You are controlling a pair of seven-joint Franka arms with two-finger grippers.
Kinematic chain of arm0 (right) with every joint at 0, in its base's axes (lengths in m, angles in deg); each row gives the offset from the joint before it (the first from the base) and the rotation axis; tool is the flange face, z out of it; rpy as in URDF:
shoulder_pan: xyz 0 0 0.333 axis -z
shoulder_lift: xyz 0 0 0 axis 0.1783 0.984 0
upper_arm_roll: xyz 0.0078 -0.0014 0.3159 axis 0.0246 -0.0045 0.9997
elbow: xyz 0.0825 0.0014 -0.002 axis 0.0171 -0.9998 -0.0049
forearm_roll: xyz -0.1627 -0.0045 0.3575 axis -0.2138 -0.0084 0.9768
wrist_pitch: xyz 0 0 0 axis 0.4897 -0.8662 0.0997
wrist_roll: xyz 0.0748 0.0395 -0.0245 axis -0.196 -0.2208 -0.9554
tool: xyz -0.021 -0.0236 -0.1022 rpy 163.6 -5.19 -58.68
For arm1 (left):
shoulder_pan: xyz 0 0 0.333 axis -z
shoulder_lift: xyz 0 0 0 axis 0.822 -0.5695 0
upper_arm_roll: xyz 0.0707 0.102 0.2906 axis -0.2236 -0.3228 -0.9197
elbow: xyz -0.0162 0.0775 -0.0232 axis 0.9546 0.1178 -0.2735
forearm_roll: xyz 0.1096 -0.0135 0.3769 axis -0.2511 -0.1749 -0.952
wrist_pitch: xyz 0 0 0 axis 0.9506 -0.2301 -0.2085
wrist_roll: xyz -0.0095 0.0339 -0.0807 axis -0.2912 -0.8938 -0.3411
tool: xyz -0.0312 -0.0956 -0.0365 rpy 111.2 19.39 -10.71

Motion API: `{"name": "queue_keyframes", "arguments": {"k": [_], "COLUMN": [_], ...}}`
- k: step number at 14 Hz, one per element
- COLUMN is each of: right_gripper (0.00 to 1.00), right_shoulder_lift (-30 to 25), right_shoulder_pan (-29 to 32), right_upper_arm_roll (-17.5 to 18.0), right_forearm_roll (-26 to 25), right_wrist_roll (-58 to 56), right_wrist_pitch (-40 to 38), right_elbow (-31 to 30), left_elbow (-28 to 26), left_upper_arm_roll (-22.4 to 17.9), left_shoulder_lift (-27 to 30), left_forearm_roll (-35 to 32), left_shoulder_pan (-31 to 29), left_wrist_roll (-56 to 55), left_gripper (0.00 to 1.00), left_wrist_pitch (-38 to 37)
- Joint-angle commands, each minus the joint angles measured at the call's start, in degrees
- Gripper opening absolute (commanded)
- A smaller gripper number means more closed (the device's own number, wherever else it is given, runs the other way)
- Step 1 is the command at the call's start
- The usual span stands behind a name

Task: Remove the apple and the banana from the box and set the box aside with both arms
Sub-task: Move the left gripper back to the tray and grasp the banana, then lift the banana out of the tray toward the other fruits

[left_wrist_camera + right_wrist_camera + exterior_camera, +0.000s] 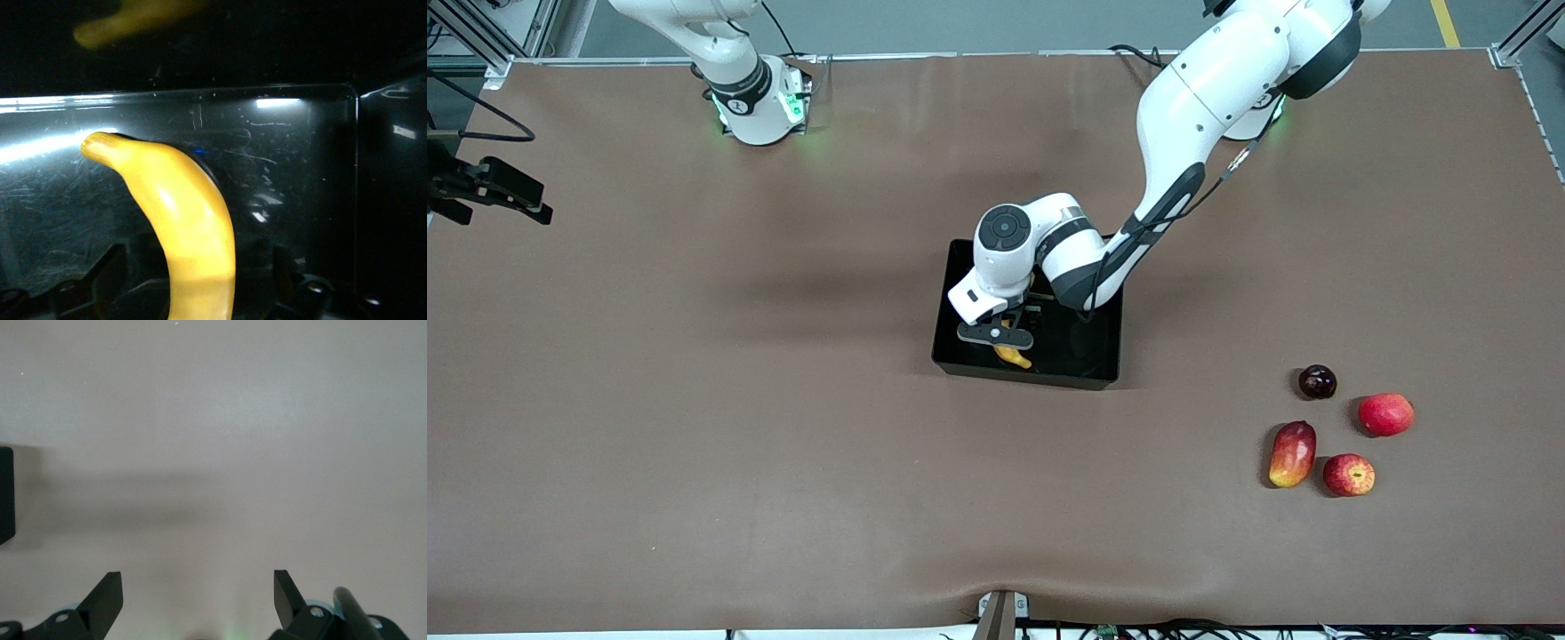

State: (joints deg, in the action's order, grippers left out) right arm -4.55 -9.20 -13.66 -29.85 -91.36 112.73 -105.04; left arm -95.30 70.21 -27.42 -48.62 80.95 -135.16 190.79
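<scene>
Two pincers show over the brown bench (694,400). Mid-frame, the left pincer (996,336) hangs low inside the shallow glossy black plastic tray (1067,380), released, its fingers (107,280) spread either side of the long curved yellow banana (187,227) in the tray. The right pincer (198,600) waits, open, over bare bench. Low in the frame, toward the left arm's end, the small round speckled red apple (1349,475) sits beside an oblong red-yellow mango (1292,453).

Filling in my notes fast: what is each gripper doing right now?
Left gripper: down in the black tray, around the banana; open, not yet gripping it.
Right gripper: open, empty, waiting over bare table.
</scene>
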Motion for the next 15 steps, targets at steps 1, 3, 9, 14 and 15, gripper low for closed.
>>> {"name": "queue_keyframes", "arguments": {"k": [1,3,9,14,15], "right_gripper": [1.0,1.0,1.0,1.0,1.0], "right_shoulder_lift": [0.4,0.4,0.4,0.7,0.7], "right_shoulder_pan": [1.7,1.7,1.7,1.6,1.6], "right_upper_arm_roll": [0.9,0.9,0.9,1.0,1.0], "right_forearm_roll": [0.9,0.9,0.9,0.9,0.9], "right_wrist_roll": [-0.8,-0.8,-0.7,-0.7,-0.7], "right_wrist_pitch": [-0.2,-0.2,-0.3,-0.2,-0.2], "right_elbow": [0.8,0.9,0.8,0.9,0.9], "left_elbow": [0.7,0.7,0.9,0.9,0.8], "left_upper_arm_roll": [0.0,0.0,0.5,0.7,0.7], "left_shoulder_lift": [-0.6,0.1,6.5,13.6,15.0], "left_forearm_roll": [-1.7,-1.8,-1.7,-0.5,0.4], "left_shoulder_pan": [0.0,0.0,-0.7,-2.6,-3.3], "left_wrist_roll": [-1.0,-0.8,-0.3,1.1,1.6], "left_gripper": [0.12,0.0,0.0,0.0,0.0], "left_wrist_pitch": [0.9,0.5,-5.5,-9.9,-10.6]}}
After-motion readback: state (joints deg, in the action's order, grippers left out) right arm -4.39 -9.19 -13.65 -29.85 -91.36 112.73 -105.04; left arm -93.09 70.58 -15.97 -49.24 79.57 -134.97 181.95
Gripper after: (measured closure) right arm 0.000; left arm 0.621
